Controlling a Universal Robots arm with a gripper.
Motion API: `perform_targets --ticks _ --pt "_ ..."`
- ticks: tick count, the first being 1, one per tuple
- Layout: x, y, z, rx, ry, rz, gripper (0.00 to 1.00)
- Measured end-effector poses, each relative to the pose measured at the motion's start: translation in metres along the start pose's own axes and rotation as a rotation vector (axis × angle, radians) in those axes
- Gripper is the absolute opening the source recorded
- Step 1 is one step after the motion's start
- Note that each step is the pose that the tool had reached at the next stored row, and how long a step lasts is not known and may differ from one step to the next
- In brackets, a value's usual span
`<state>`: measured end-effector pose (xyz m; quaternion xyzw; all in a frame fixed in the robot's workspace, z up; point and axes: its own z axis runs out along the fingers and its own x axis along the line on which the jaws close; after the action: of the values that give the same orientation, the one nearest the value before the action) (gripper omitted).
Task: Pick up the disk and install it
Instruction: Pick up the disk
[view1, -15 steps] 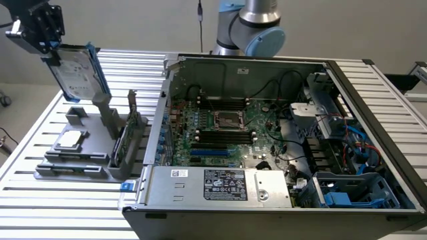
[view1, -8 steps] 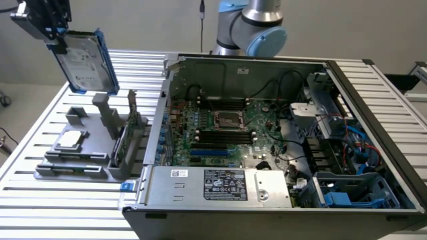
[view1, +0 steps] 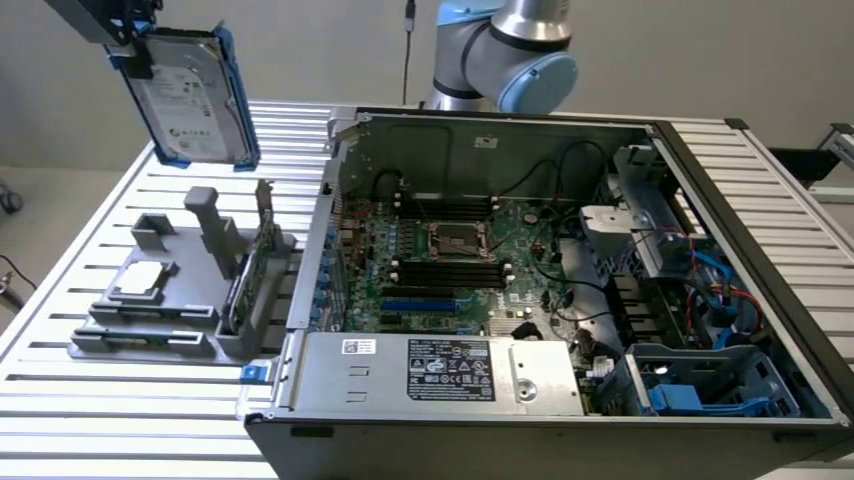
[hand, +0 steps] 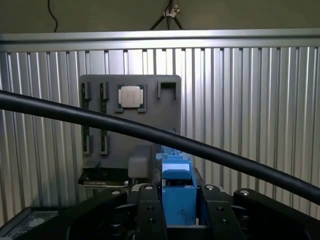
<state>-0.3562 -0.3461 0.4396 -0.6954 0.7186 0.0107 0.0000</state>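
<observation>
The disk (view1: 194, 95), a silver-grey drive with a white label in a blue carrier, hangs upright in the air at the exterior view's upper left. My gripper (view1: 127, 40) is shut on its top edge. It is lifted well above the grey fixture (view1: 174, 290) and apart from it. In the wrist view the carrier's blue edge (hand: 177, 192) sits clamped between my black fingers (hand: 147, 207), with the fixture (hand: 130, 120) far below.
An open computer case (view1: 747, 200) fills the exterior view's middle and right, with a motherboard (view1: 454, 250), a silver power supply (view1: 441, 370) and a blue drive bay (view1: 707, 385). A small square chip (view1: 144, 280) lies on the fixture. A black cable (hand: 100, 120) crosses the wrist view. The slatted table (view1: 80, 420) lies beneath.
</observation>
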Motion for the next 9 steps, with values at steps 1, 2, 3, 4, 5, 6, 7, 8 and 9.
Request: perform_targets --ticks 1,2,3,4,5,6,7,8,9 --pt "0.001 -0.0045 -0.0046 -0.0004 -0.0001 0.000 0.33" --pt "0.001 -0.0089 -0.0092 -0.0008 -0.0001 0.000 0.33" --pt "0.002 -0.0134 -0.0138 -0.0011 -0.0002 0.000 0.33" --pt "0.003 -0.0182 -0.0187 -0.0015 -0.0004 0.000 0.33" --pt "0.004 -0.0226 -0.0232 -0.0018 -0.0004 0.000 0.33" --pt "0.005 -0.0270 -0.0277 -0.0020 -0.0005 0.000 0.33" --pt "0.005 -0.0315 -0.0323 -0.0026 -0.0005 0.000 0.33" --pt "0.006 -0.0359 -0.0369 -0.0029 -0.0006 0.000 0.33" --pt "0.007 -0.0404 -0.0415 -0.0032 -0.0006 0.000 0.33"
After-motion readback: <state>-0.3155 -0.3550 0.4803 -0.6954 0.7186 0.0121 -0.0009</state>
